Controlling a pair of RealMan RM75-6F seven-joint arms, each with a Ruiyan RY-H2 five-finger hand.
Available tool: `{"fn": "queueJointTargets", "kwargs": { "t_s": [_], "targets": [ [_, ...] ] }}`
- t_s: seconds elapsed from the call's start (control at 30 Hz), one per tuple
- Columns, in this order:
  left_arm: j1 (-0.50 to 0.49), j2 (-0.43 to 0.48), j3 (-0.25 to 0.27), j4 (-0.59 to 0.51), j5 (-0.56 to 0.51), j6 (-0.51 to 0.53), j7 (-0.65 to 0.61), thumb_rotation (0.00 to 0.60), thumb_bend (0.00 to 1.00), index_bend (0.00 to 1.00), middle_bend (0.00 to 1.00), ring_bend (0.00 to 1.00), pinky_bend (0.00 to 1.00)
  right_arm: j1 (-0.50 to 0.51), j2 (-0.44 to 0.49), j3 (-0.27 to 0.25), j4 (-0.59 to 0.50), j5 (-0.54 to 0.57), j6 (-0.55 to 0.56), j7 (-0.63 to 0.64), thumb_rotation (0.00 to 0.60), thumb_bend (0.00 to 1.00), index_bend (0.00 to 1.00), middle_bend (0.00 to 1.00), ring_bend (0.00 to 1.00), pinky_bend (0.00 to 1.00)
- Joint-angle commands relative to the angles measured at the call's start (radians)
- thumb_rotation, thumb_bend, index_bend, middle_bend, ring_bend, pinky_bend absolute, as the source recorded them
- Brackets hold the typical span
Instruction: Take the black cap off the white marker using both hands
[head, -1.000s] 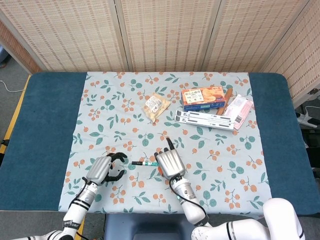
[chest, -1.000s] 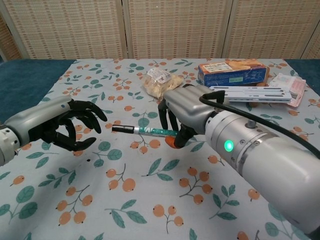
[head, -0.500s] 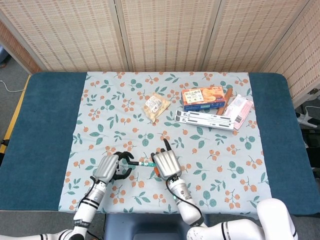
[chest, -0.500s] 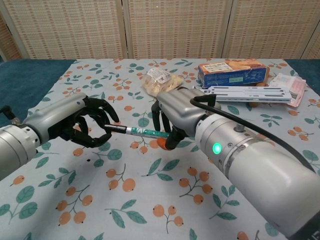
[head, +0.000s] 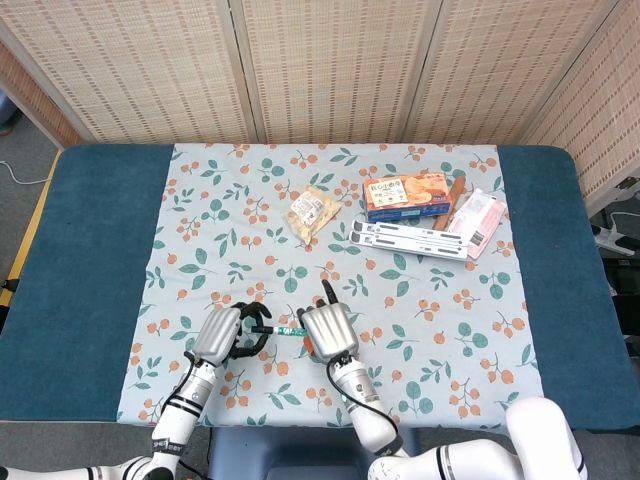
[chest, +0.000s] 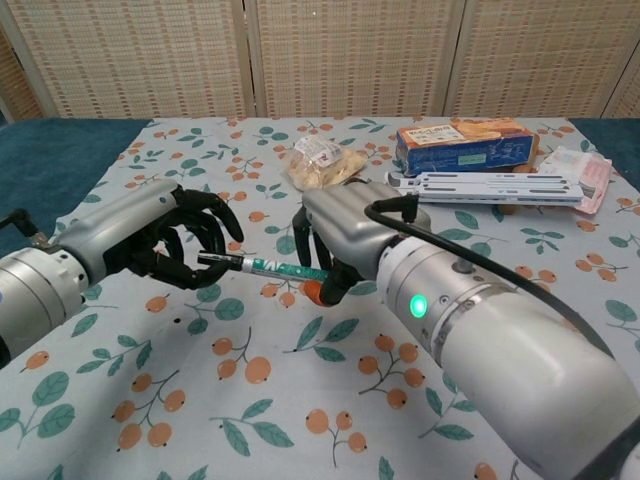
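We cannot read any text for certain. The white marker carries a green band with white lettering, too small and blurred for us to make out. The blue and orange box at the far side of the table shows printing on its top and a pale label strip on its front, both illegible to us.

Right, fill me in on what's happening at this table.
The robot holds a white marker level above the floral cloth. Its right hand grips the barrel while its left hand closes around the black cap end. The cap looks to be on. Snack packs and a folded stand lie untouched at the far side.
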Motion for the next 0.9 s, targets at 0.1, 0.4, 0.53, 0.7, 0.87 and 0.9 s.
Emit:
{"fn": "queueJointTargets", "kwargs": {
  "t_s": [0.1, 0.4, 0.53, 0.7, 0.87, 0.9],
  "targets": [
    [-0.001, -0.002, 0.005, 0.001, 0.011, 0.005, -0.001, 0.6, 0.37, 0.45, 0.54, 0.38, 0.61, 0.004, -0.003, 0.005, -0.002, 0.0, 0.004, -0.003, 0.6, 0.46, 0.79, 0.75, 0.39, 0.0],
    [0.0, 0.006, 0.012, -0.002, 0.021, 0.011, 0.007, 0.6, 0.39, 0.5, 0.59, 0.41, 0.62, 0.002, -0.004, 0.005, 0.0, 0.002, 0.007, 0.008, 0.6, 0.46, 0.79, 0.75, 0.39, 0.0],
    [0.0, 0.011, 0.011, -0.011, 0.02, 0.01, 0.004, 0.6, 0.39, 0.5, 0.59, 0.41, 0.63, 0.002, -0.003, 0.005, 0.001, -0.004, 0.01, 0.011, 0.6, 0.46, 0.79, 0.75, 0.39, 0.0],
    [0.0, 0.01, 0.01, -0.012, 0.02, 0.013, 0.003, 0.6, 0.44, 0.51, 0.59, 0.47, 0.75, 0.002, -0.004, 0.006, 0.001, -0.007, 0.012, 0.016, 0.6, 0.46, 0.79, 0.75, 0.39, 0.0],
    [0.001, 0.005, 0.01, -0.007, 0.025, 0.021, 0.001, 0.6, 0.49, 0.53, 0.62, 0.52, 0.87, 0.002, -0.008, 0.008, 0.002, -0.014, 0.015, 0.023, 0.6, 0.46, 0.79, 0.75, 0.39, 0.0],
    [0.003, 0.002, 0.008, -0.005, 0.024, 0.027, 0.004, 0.6, 0.51, 0.54, 0.63, 0.53, 0.88, 0.002, -0.01, 0.009, 0.003, -0.018, 0.018, 0.024, 0.6, 0.46, 0.79, 0.75, 0.39, 0.0]
  ]
}}
